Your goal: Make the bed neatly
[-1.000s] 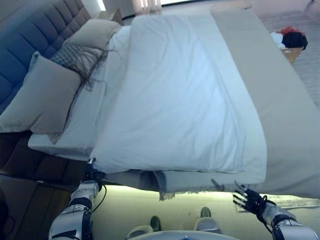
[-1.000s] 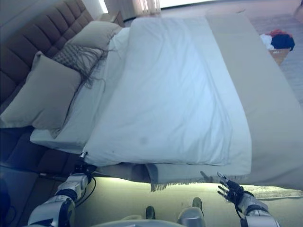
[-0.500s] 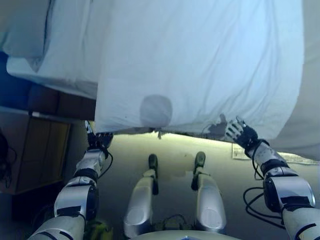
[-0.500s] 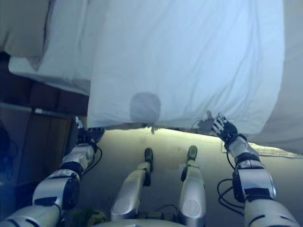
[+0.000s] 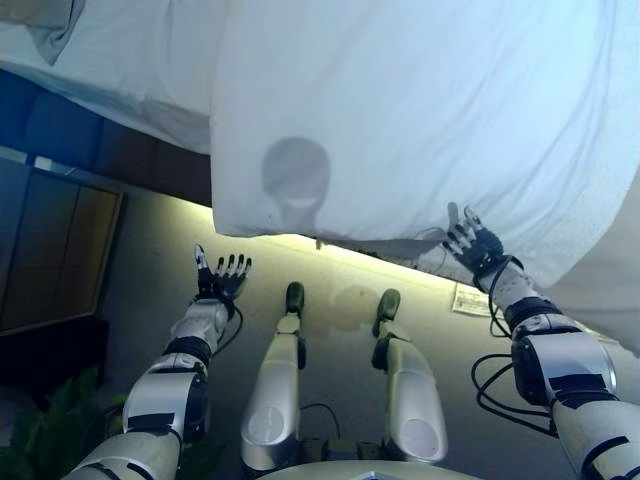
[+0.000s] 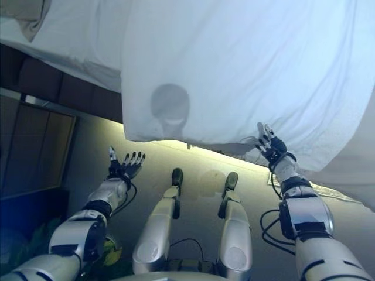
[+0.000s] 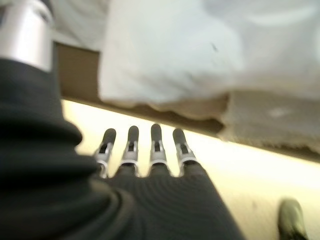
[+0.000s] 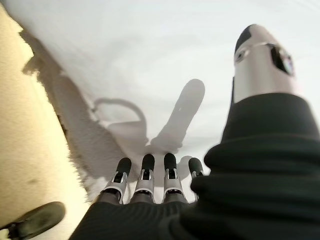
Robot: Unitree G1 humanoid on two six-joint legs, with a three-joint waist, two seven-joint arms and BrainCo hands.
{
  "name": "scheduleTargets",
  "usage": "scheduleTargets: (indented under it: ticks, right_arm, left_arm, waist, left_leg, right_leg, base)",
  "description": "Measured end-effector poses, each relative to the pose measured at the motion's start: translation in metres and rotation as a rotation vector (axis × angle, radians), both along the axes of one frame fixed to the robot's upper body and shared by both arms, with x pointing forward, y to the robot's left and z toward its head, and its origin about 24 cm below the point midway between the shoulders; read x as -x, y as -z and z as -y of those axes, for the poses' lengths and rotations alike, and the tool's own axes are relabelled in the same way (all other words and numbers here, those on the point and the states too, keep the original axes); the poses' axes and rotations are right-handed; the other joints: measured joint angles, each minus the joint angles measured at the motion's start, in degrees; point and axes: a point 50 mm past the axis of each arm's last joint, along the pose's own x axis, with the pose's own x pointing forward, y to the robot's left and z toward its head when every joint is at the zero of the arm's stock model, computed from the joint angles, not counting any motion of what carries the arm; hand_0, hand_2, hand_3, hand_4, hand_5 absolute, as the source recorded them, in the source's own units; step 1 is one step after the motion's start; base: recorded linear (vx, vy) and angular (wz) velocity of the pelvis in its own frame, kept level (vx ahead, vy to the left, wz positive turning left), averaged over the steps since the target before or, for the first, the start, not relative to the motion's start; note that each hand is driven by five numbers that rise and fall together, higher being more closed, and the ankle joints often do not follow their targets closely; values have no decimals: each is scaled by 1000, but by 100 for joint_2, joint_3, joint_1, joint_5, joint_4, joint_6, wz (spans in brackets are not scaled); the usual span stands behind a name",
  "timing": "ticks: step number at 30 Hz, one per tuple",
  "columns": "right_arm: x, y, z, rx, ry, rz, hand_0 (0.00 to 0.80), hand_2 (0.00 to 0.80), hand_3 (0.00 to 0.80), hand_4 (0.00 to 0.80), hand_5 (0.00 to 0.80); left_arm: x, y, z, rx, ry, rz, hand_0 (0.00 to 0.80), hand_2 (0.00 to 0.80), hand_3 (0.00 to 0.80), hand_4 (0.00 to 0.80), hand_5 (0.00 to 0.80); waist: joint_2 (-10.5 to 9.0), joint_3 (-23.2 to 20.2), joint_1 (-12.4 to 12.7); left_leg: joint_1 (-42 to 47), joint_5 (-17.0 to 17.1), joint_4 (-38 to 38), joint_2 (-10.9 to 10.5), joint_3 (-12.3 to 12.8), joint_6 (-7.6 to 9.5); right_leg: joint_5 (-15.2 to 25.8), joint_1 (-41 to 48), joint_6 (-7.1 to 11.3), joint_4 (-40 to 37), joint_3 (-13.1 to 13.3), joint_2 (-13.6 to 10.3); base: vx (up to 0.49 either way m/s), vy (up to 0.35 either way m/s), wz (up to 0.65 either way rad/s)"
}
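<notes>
The white duvet (image 5: 420,110) covers the bed and hangs over its near edge. My left hand (image 5: 222,275) is open with straight fingers, held over the floor below the duvet's near left corner and apart from it. Its wrist view shows that corner (image 7: 165,60) past the fingers (image 7: 152,145), with a beige fringed blanket (image 7: 270,120) under it. My right hand (image 5: 472,243) is open, its fingers (image 8: 145,175) straight at the duvet's hanging edge (image 8: 150,75); I cannot tell whether they touch it.
A white sheet (image 5: 120,60) lies left of the duvet, with a pillow corner (image 5: 45,15) at the top left. The dark bed base (image 5: 110,150) and a wooden nightstand (image 5: 50,250) stand at the left. Plant leaves (image 5: 50,420) show at the lower left.
The camera has tilted down towards the floor. My left hand has come away from the duvet's corner and spread open. My right hand has moved to the duvet's hanging edge.
</notes>
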Motion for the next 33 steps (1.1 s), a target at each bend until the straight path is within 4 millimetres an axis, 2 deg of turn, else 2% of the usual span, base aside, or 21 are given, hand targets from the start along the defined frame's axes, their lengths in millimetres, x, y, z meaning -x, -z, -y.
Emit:
scheduleTargets:
  ticks: [8,16,20,22,26,29,33]
  right_arm:
    - [9,17,-5,-19,3,-34,0,0,0,0,0]
    - [10,17,-2,-74,46,-15,0,0,0,0,0]
    - [10,16,-3,-105,58,-6,0,0,0,0,0]
    - [9,15,-2,-125,68,6,0,0,0,0,0]
    - [10,15,-1,-162,93,16,0,0,0,0,0]
    - [9,11,2,-183,114,37,0,0,0,0,0]
    - [6,0,15,-180,156,70,0,0,0,0,0]
  left_arm:
    - [33,28,-3,-3,-15,-50,0,0,0,0,0]
    - [29,23,-4,-20,-7,-25,0,0,0,0,0]
    - [21,14,-2,-40,7,36,0,0,0,0,0]
    - [14,4,-3,-43,-3,95,0,0,0,0,0]
    - [-5,-24,1,-35,-14,243,0,0,0,0,0]
    - [-14,-42,6,-26,-16,332,0,0,0,0,0]
    - [-17,-51,14,-9,5,386,0,0,0,0,0]
  waist:
    - [1,1,28]
    - [18,4,71]
    - [37,5,32]
    - [47,3,17]
    - [122,20,-21]
    - [220,26,-136]
    - [359,31,-151]
  left_leg:
    - [-72,22,-58,-48,-27,30]
    - [-72,31,-67,-76,-23,43]
    - [-116,30,-63,-97,51,48]
    - [-223,39,-57,-104,162,67]
    - [-466,24,45,-130,317,102]
    - [-657,10,127,-135,372,112]
    - [-909,-30,267,-140,504,130]
  right_leg:
    - [28,-33,40,-90,-9,-32]
    - [42,-36,30,-93,-21,-66]
    - [51,-137,43,-76,47,-85]
    - [79,-309,78,-64,169,-91]
    - [142,-635,76,10,334,-107]
    - [165,-859,68,83,414,-113]
    - [160,-1229,62,266,591,-114]
  base:
    - [-10,43,3]
    - [-4,14,1]
    - [-12,70,-8]
    - [-3,41,-19]
    - [-6,9,-17]
    - [-6,-8,-10]
    - [-11,-15,-15]
